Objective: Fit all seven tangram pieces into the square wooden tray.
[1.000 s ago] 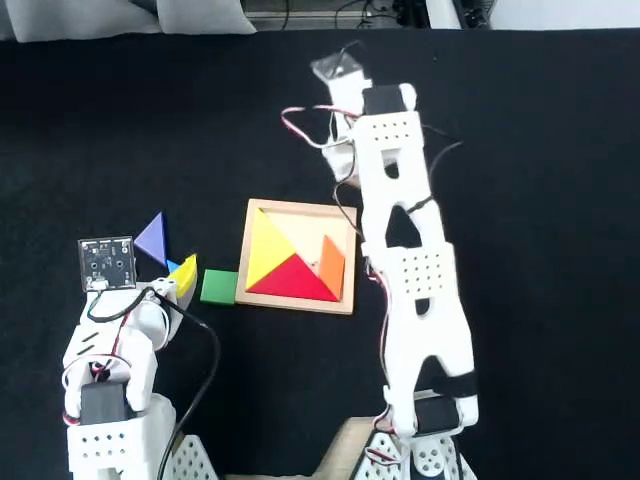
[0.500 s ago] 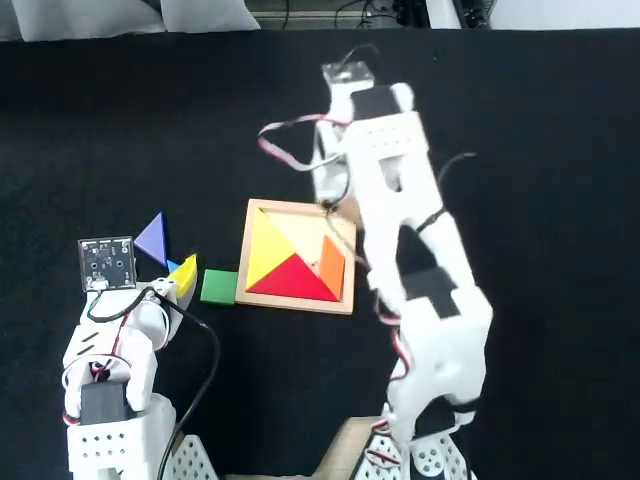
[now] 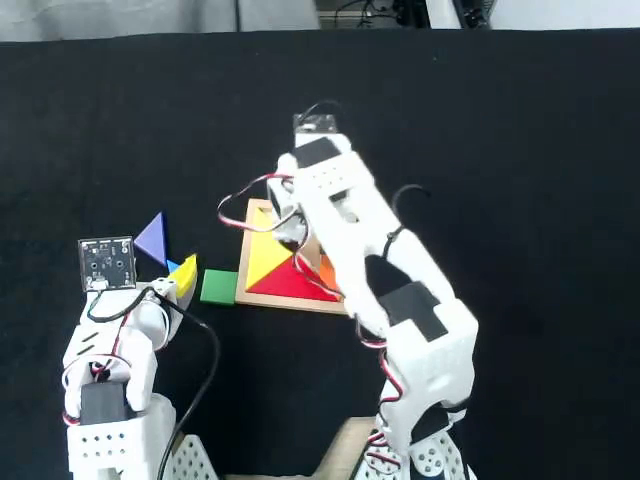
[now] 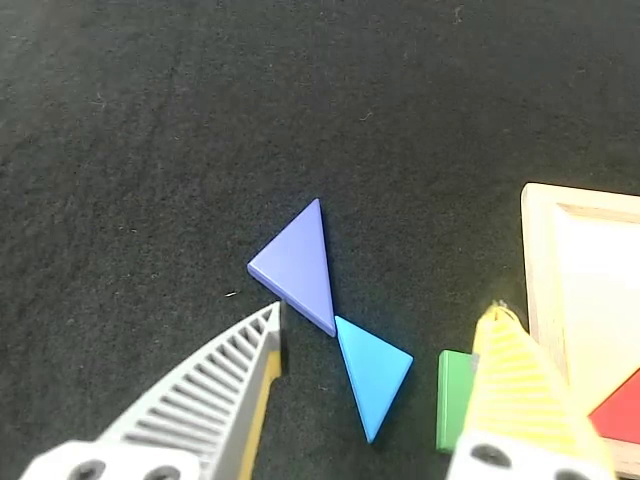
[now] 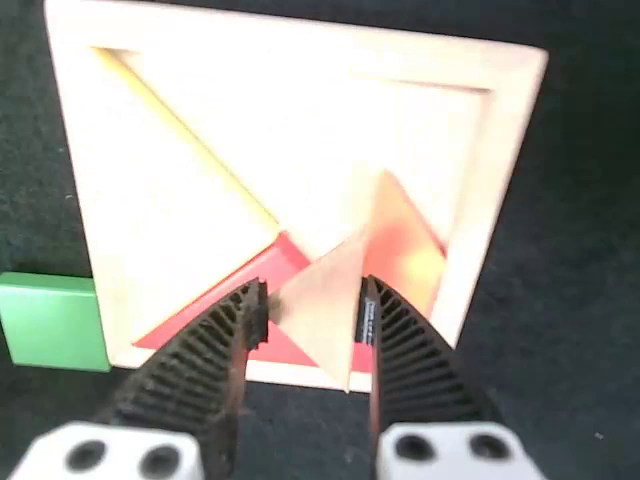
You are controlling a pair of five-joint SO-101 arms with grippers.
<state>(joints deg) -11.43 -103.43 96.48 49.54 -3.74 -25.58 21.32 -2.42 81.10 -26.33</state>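
The right end effector [image 5: 313, 290], grasping a pale triangle [image 5: 320, 330], has swung left from beyond the tray [image 5: 300, 30] to hang over it, likely readying a fourth placement.

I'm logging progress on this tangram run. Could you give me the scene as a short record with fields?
Tray contents: yellow triangular piece, red triangular piece and orange piece in the square wooden tray
Outside tray: green square piece, purple triangular piece, blue triangular piece, on the black table, left arm's side
Right gripper: over the tray, shut on a pale triangular piece
Left gripper: open, near the blue triangular piece
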